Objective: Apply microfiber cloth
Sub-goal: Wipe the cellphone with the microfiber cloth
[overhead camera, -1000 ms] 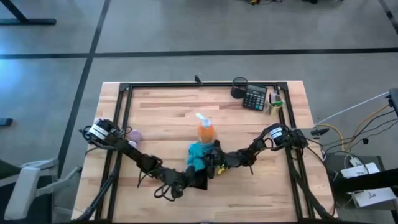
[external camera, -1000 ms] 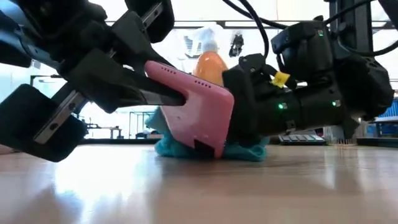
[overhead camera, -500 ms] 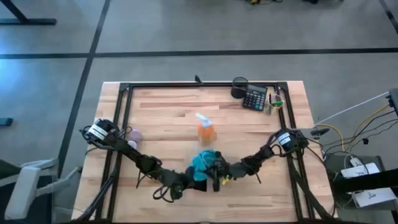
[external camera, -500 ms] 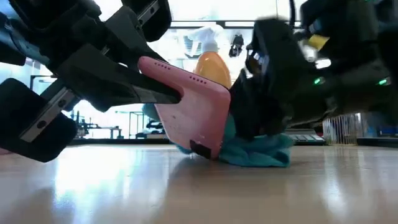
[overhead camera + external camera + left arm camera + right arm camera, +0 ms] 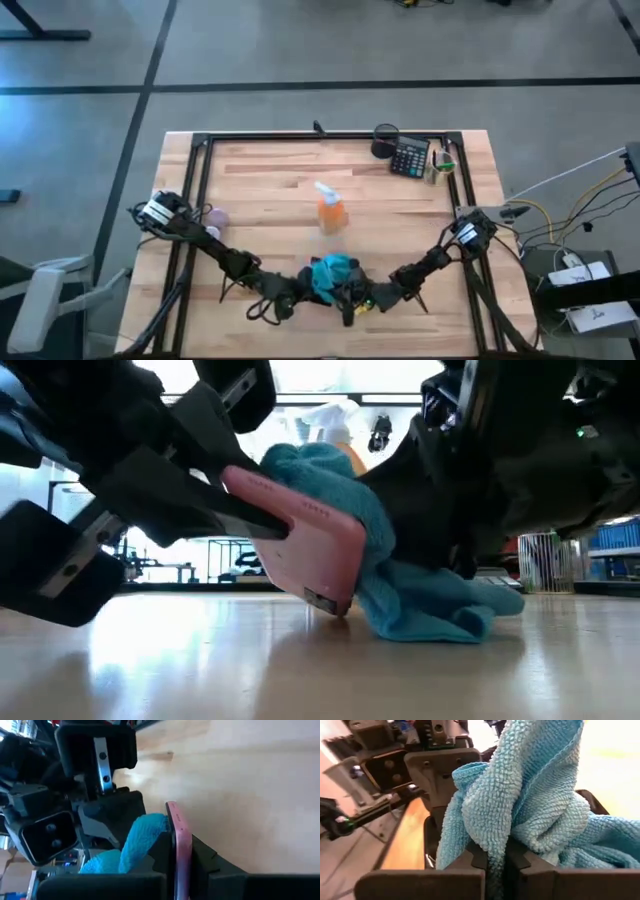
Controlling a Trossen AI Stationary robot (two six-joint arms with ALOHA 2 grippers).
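Observation:
My left gripper is shut on a pink-backed phone, which it holds tilted just above the table near the front edge. The turquoise microfiber cloth lies bunched over the phone's upper edge, and its lower folds rest on the table to the right. My right gripper meets it from the right and is shut on it. Whether the phone's lower corner touches the table, I cannot tell. My left gripper pinches the phone between its two fingers, one on the pink back and one on the front face. It comes slanting down from the table's left. The phone is tilted, its lower corner at or just above the wood. My right gripper pinches a bunched fold of the cloth, several layers thick, between its two fingers. It comes from the table's right, low over the wood. The cloth is slack: part lies over the phone, part trails on the table.
An orange spray bottle stands upright behind the grippers at mid table. A calculator and a black cup sit at the far right. A black frame runs along the table's sides. Bare wood lies far left.
My right gripper has moved toward the table's near edge, carrying the cloth. The cloth, earlier bunched on the table behind the phone, is now drawn up over the phone's upper edge, with its tail trailing right. The phone stays in my left gripper's hold.

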